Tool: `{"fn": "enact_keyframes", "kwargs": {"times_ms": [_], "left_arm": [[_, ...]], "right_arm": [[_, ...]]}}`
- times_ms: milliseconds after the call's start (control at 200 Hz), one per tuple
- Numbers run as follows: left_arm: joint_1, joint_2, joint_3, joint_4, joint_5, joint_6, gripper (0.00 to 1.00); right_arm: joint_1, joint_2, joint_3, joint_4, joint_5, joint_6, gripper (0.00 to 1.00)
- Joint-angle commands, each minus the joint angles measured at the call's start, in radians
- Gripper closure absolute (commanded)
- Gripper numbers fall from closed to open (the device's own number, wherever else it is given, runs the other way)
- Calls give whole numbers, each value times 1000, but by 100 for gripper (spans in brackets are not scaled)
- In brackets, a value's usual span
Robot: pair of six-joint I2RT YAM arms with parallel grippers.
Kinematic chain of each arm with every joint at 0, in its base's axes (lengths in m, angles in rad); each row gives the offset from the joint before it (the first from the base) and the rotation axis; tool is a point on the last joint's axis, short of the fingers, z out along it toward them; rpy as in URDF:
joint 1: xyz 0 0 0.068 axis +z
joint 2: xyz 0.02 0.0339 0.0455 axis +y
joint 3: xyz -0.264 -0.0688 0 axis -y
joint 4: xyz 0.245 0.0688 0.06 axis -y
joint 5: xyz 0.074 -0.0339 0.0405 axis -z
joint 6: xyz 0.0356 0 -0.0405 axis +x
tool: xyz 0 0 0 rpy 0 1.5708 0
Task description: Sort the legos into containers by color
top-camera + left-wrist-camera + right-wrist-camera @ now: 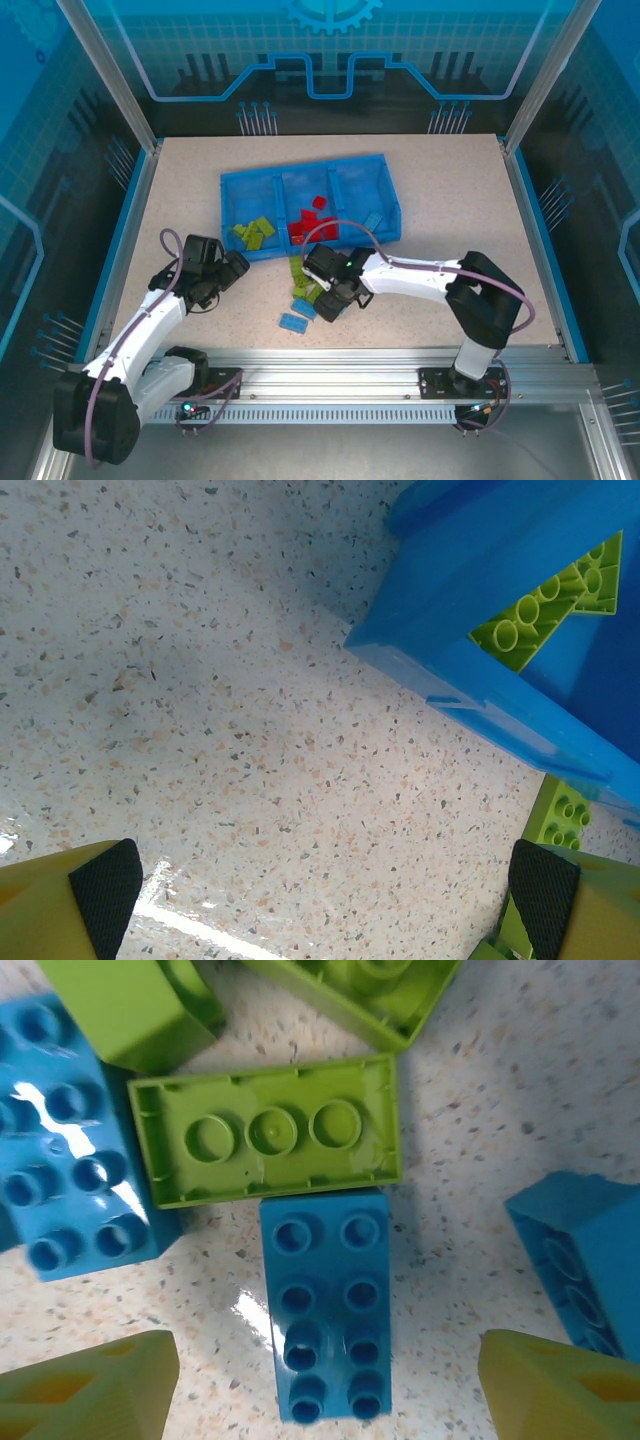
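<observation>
Right wrist: right tool point(325, 1400) hangs spread astride a blue lego point(322, 1260).

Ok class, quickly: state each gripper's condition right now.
Left gripper: open, empty.
Right gripper: open, fingers either side of a light blue lego, not gripping it.

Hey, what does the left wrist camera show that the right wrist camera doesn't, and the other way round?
Left wrist: a corner of the blue tray holding lime bricks, with another lime brick outside its wall.
Right wrist: a light blue brick, studs up, between the fingertips, against an upturned lime brick.
Shared: speckled table, and an open end effector at the bottom edge: left end effector, right end effector.
</observation>
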Motion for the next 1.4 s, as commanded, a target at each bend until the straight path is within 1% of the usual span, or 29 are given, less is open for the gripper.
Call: {"fn": "enact_keyframes", "kwargs": {"times_ms": [0,80,135,200,325,375,410,520,610,700,820,925,1035,1240,1391], "left_arm": [[-4,-18,-10,-33,-18,2,1],[-4,-20,-12,-36,-19,3,1],[-4,-20,-12,-37,-19,3,1],[-4,-20,-13,-35,-19,1,1],[-4,-20,-15,-33,-17,-1,1],[-4,-20,-16,-33,-17,-1,1],[-4,-20,-16,-33,-18,-1,1],[-4,-19,-19,-28,-18,-2,1],[-4,-17,-19,-24,-15,-3,1],[-4,-16,-19,-21,-11,-6,1],[-7,-18,-19,-21,-1,-15,1],[-29,-21,-16,-26,0,-27,1],[-76,-18,-18,-34,-6,-51,1],[-188,-1,-25,-82,-17,-136,1],[-279,2,-43,-91,-29,-216,1]], "right_arm": [[11,49,23,3,-15,-16,22],[11,71,30,2,-9,-17,24],[10,86,38,-4,-6,-17,28],[10,95,46,-11,-6,-17,37],[11,79,42,-19,9,-6,58],[10,57,39,-25,21,-1,64],[11,37,38,-29,29,2,66],[8,-58,40,-36,59,-4,67],[-31,-141,54,-26,49,3,66],[-118,-219,60,13,6,29,66],[-291,-259,87,45,-91,107,64],[-419,-203,170,-28,-111,176,67],[-491,-111,265,-90,-107,189,68],[-567,88,418,-148,-125,208,67],[-569,216,544,-211,-104,196,59]]}}
